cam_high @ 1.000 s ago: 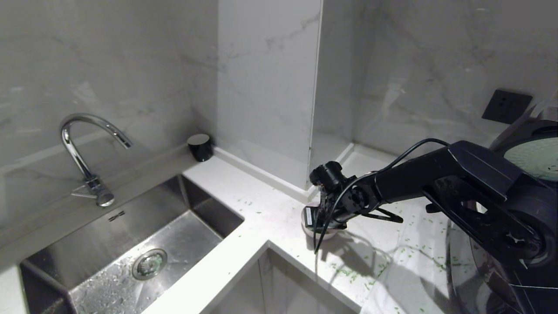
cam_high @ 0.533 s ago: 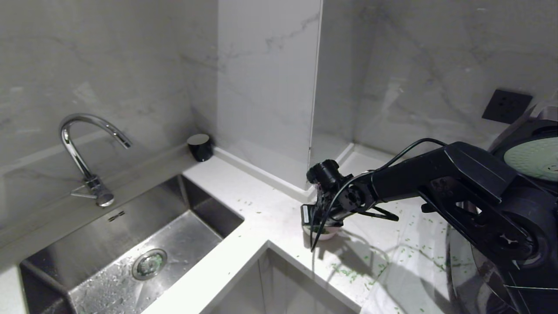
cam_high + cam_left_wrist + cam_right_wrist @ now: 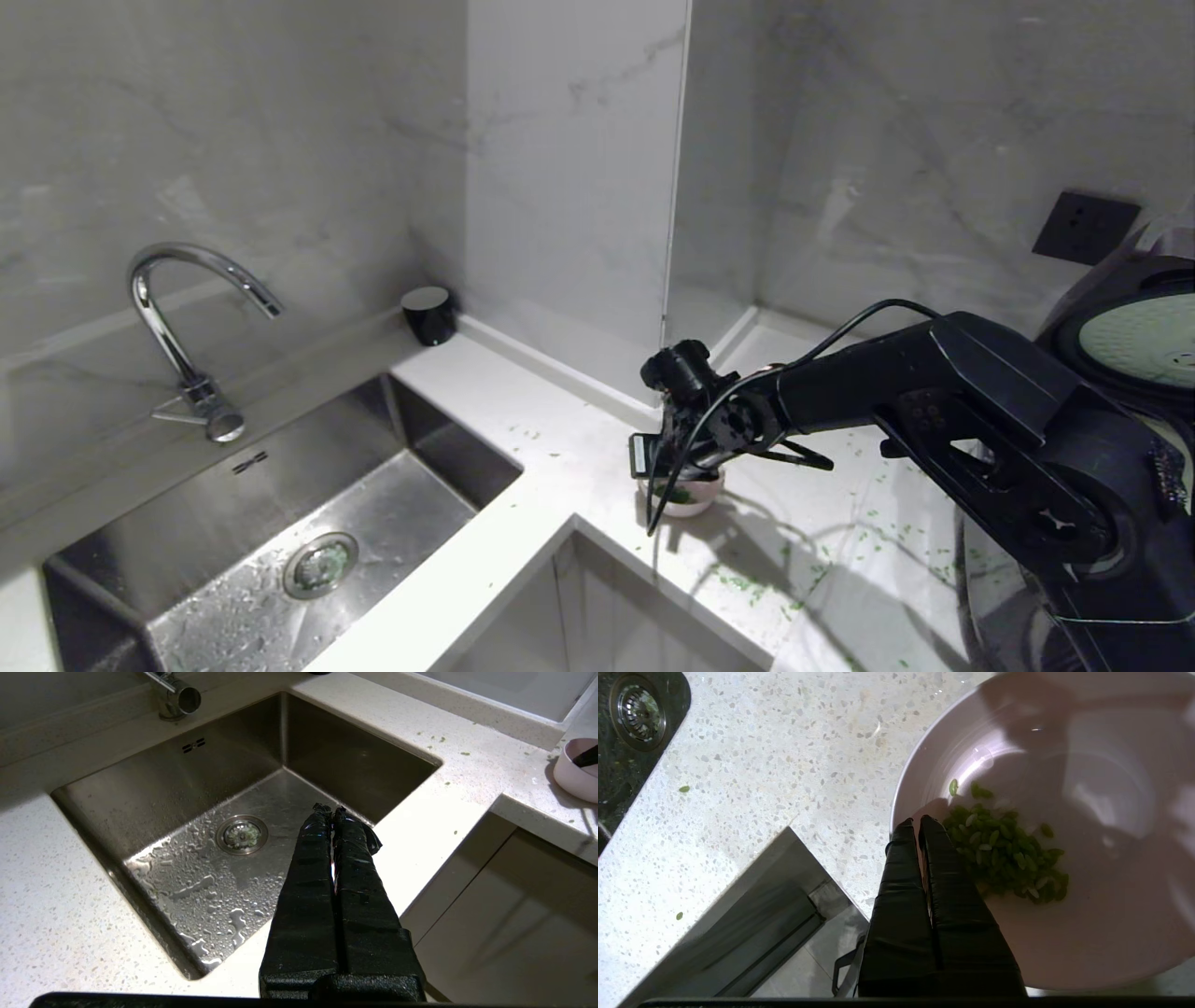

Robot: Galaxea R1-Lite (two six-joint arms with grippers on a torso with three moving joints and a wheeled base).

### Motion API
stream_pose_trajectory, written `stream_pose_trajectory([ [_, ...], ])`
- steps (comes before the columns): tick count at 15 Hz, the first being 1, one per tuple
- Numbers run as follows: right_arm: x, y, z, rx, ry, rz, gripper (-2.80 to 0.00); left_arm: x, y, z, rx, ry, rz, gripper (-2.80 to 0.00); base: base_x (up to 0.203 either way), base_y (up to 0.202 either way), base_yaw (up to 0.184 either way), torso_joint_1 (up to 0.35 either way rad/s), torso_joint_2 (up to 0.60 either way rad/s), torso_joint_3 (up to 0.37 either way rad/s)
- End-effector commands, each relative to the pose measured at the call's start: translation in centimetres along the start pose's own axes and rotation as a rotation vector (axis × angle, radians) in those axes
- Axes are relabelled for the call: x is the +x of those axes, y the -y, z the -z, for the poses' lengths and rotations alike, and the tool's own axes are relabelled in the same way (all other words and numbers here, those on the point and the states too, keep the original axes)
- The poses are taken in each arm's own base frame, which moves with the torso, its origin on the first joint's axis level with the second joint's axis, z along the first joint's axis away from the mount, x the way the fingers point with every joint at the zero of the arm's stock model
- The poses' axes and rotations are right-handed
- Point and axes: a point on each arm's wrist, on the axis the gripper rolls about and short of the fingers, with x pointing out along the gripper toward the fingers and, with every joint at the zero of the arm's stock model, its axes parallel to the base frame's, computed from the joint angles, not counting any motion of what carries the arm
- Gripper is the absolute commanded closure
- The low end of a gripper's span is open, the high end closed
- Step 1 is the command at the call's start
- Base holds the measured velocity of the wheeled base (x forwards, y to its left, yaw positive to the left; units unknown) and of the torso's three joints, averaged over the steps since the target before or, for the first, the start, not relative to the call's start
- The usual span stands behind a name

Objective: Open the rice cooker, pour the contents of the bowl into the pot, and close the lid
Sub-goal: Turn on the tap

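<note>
The rice cooker's lid (image 3: 1134,341) stands open at the countertop's right end, silvery plate showing, so opening looks done. The right gripper (image 3: 916,823) is closed and empty at the rim of the pink bowl (image 3: 683,495), near the counter's front corner by the sink (image 3: 280,551). Green grains (image 3: 1004,854) remain inside the bowl; others lie scattered on the countertop (image 3: 560,439). Pouring and closing remain. The left gripper (image 3: 332,812) hangs closed and empty over the sink.

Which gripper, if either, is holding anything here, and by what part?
The right gripper is shut and empty, at the rim of the pink bowl. The left gripper is shut and empty, above the sink.
</note>
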Motion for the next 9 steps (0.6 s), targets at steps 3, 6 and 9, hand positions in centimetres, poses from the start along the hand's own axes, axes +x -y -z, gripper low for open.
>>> stream_pose_trajectory([
  [3, 0.2, -1.3, -0.5, -0.015, 0.022, -0.024, 0.0, 0.0, 0.0, 0.0, -0.001, 0.001, -0.001, 0.0, 0.0, 0.0, 0.0, 0.0, 0.0, 0.0],
  [6, 0.8, -2.3, -0.9, -0.011, 0.043, -0.046, 0.0, 0.0, 0.0, 0.0, -0.001, 0.001, -0.001, 0.0, 0.0, 0.0, 0.0, 0.0, 0.0, 0.0],
  [9, 1.2, -3.8, -0.6, -0.023, 0.046, -0.068, 0.0, 0.0, 0.0, 0.0, -0.001, 0.001, -0.001, 0.0, 0.0, 0.0, 0.0, 0.0, 0.0, 0.0],
])
